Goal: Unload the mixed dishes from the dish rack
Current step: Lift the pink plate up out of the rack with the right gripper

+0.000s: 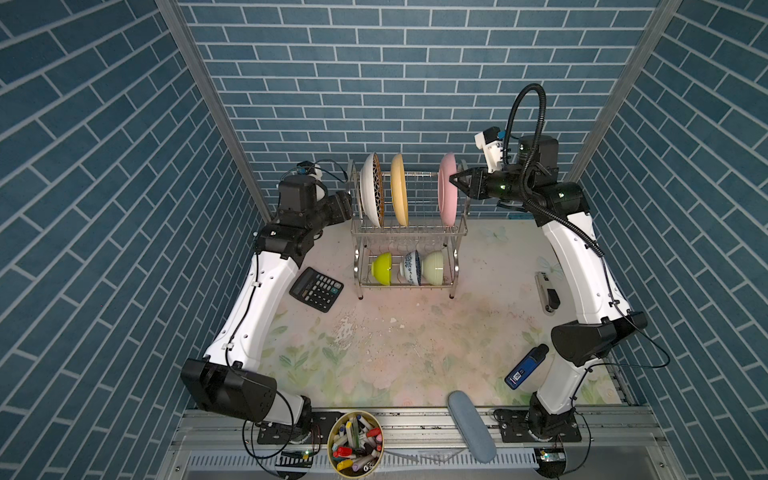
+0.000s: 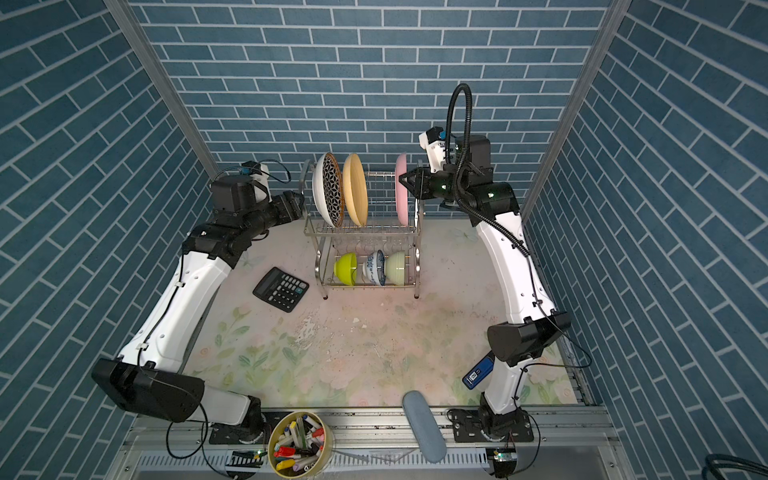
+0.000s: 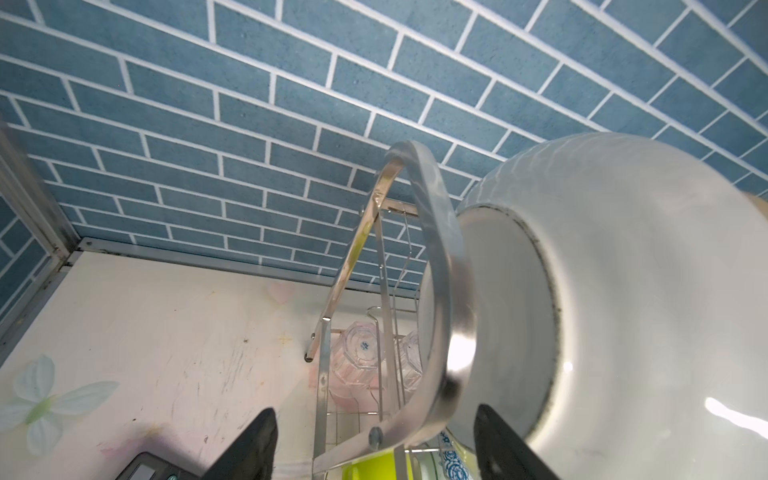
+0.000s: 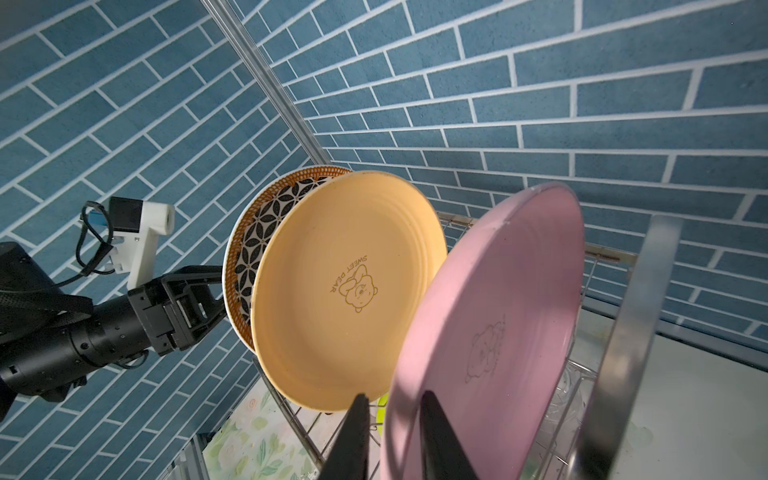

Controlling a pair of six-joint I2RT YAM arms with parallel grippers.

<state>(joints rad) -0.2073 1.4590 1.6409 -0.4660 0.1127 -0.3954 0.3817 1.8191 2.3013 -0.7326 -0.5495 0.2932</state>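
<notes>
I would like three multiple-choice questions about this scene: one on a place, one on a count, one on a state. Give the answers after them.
1. Where in the rack are the bowls? A upper tier; B lower tier; C on top of the frame.
2. How many plates does the rack hold? A two; B three; C four.
3. How is the pink plate? A lying flat; B standing on edge; C upside down.

Answers: 1 B, they sit below the plates; 2 B, three stand in the upper tier; 3 B, it stands upright between the wires.
</notes>
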